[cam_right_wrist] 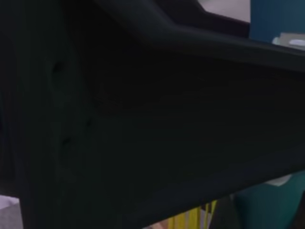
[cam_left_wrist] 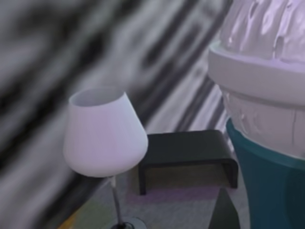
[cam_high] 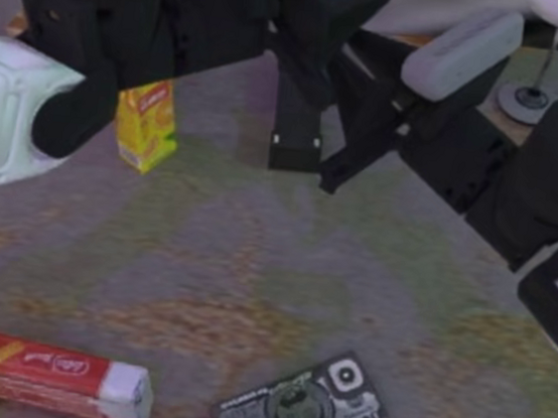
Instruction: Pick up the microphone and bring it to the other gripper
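While raised, microphone [cam_left_wrist: 267,119] is in left pincer view (close).

No word, brand or number is showing clearly enough to read anywhere. A yellow carton [cam_high: 146,123] standing toward the counter's far left is carrying a red label patch near its top, but the lettering on it is blurring into a smear. A long red box [cam_high: 42,374] lying along the near left edge is showing pale script-like marks and a small orange emblem on its red face, and these too are staying illegible. A dark flat card [cam_high: 301,406] lying at the near edge, around the middle, is bearing a round seal, a white square mark and fine lines like print, none of it readable.
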Robot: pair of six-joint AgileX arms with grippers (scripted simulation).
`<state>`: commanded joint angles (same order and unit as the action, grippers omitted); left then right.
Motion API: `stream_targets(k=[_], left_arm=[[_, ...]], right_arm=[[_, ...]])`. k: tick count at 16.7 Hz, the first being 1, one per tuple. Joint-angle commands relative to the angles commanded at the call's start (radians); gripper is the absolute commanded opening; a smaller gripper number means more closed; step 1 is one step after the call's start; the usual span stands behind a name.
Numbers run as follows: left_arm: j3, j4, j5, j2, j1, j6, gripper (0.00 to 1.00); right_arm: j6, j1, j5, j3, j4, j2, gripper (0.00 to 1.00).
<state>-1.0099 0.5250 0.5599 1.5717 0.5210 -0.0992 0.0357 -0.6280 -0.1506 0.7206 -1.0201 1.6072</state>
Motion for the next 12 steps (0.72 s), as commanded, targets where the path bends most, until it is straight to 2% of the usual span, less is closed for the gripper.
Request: stream_targets(k=[5, 12], left_arm=[[0.0, 0.0, 0.0, 0.0, 0.0, 0.0, 0.0], [0.0, 0.0, 0.0, 0.0, 0.0, 0.0, 0.0]], right_arm=[[0.0, 0.0, 0.0, 0.0, 0.0, 0.0, 0.0], [0.0, 0.0, 0.0, 0.0, 0.0, 0.0, 0.53]])
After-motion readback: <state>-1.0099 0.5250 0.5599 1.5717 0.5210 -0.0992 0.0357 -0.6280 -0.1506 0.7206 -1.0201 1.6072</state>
